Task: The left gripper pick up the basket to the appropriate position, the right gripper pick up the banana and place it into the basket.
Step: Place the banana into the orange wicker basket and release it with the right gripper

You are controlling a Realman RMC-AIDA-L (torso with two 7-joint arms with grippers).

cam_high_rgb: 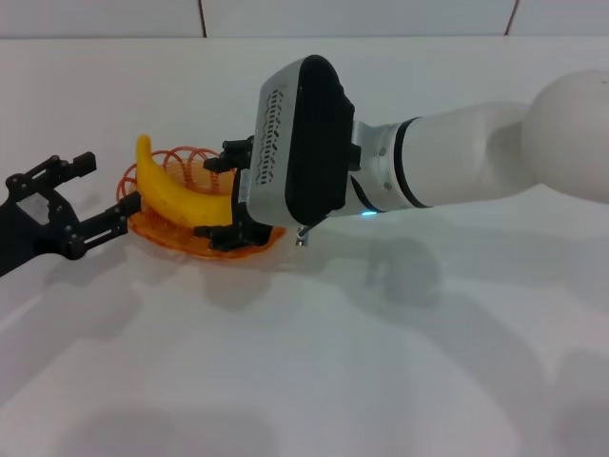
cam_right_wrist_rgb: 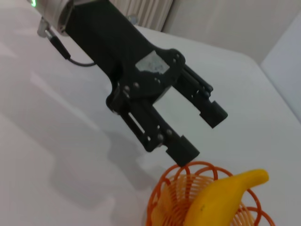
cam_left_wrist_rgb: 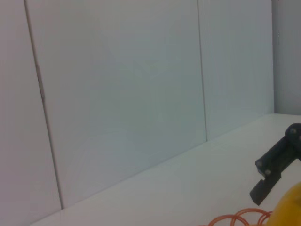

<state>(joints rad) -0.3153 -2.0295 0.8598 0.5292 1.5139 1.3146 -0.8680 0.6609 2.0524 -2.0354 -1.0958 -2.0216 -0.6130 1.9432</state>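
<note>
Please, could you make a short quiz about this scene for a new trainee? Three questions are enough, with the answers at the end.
1. True or false: the banana lies on the table beside the basket.
2. How is the left gripper in the head view? A) shut on the basket rim; B) open, at the basket's left edge; C) out of view.
3. Fill in: the ____ gripper reaches over the basket, with its fingers on either side of the banana's end.

Key: 1 false, the banana is in the basket; 2 B; 3 right.
</note>
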